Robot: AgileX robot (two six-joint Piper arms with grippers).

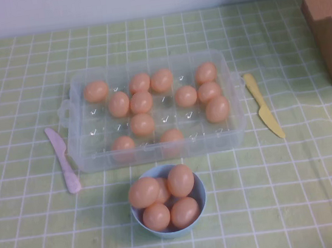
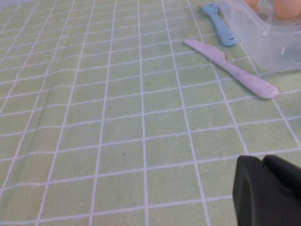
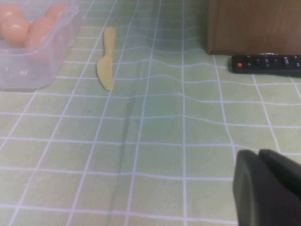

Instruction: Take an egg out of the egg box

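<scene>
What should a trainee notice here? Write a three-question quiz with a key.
1. True or false: the pink knife lies to the right of the box.
2. Where is the yellow knife? A) behind the box B) right of the box C) left of the box
3. Fill in: the left gripper hangs over bare cloth near the pink knife; the right gripper, near the yellow knife, is shut and holds ____.
Key: 1 false; 2 B; 3 nothing.

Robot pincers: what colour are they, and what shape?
Only the tips show. The left pincer is plain matte black with chunky, rounded fingers; the right pincer looks the same. No cables or markings are visible, and the arms themselves are out of view.
</scene>
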